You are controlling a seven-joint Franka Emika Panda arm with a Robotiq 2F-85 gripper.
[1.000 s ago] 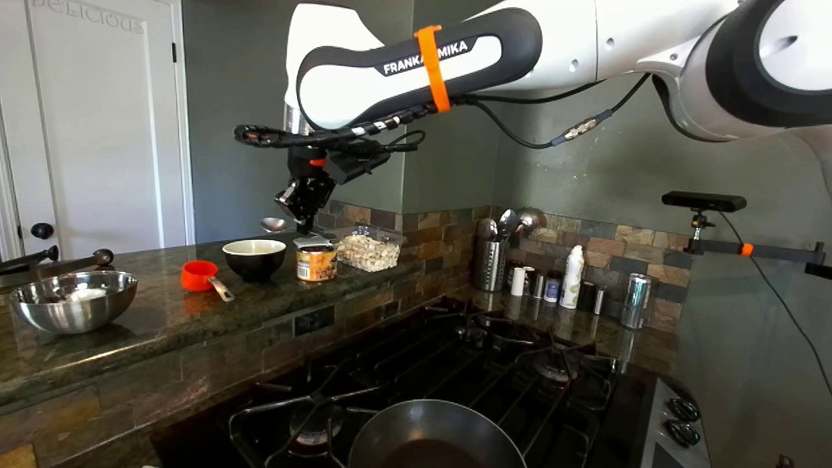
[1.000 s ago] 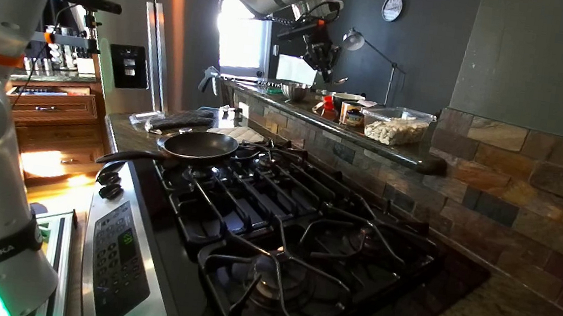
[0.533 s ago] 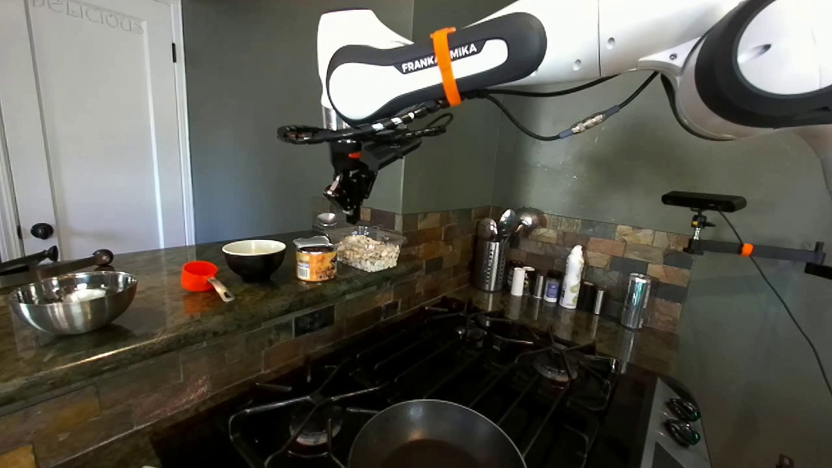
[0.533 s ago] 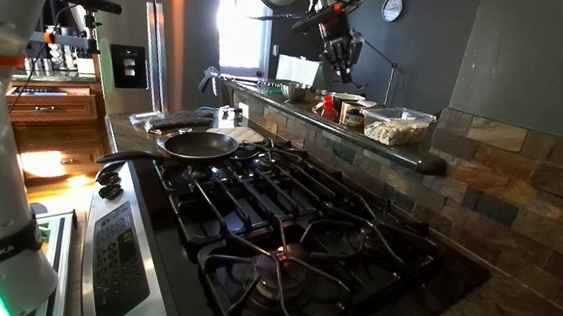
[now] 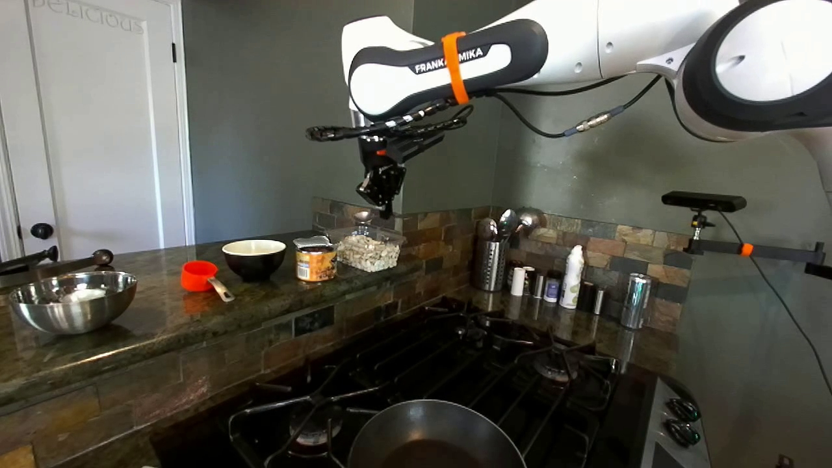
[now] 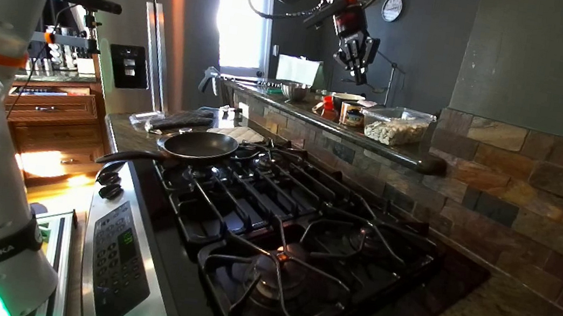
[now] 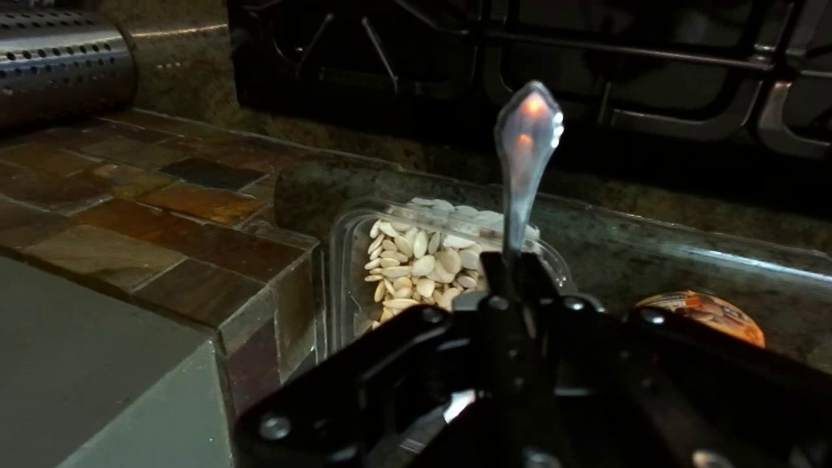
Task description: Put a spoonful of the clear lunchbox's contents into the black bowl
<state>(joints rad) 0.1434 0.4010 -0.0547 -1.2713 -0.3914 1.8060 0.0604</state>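
The clear lunchbox [image 5: 398, 238] stands on the raised counter, with its pale beige seeds [image 5: 368, 252] inside; it also shows in an exterior view [image 6: 399, 113] and in the wrist view [image 7: 343, 273], seeds [image 7: 422, 260] below the fingers. My gripper [image 5: 386, 211] is shut on a metal spoon [image 5: 363, 218] and holds it above the lunchbox, apart from the seeds. In the wrist view the spoon's handle [image 7: 525, 149] sticks up between the fingertips [image 7: 513, 260]; its bowl end is hidden there. The black bowl [image 5: 255, 263], whitish inside, stands upright left of the lunchbox.
An orange-labelled can [image 5: 316, 263] stands between the black bowl and the lunchbox. A red measuring cup [image 5: 198, 276] and a steel bowl [image 5: 75, 305] are farther left. A tiled wall [image 7: 162, 221] rises beside the lunchbox. The stove with a pan [image 5: 435, 435] lies lower down.
My gripper has carried the spoon from above the black bowl and can to above the lunchbox, rightward in both exterior views. The lunchbox, can and black bowl have not moved.
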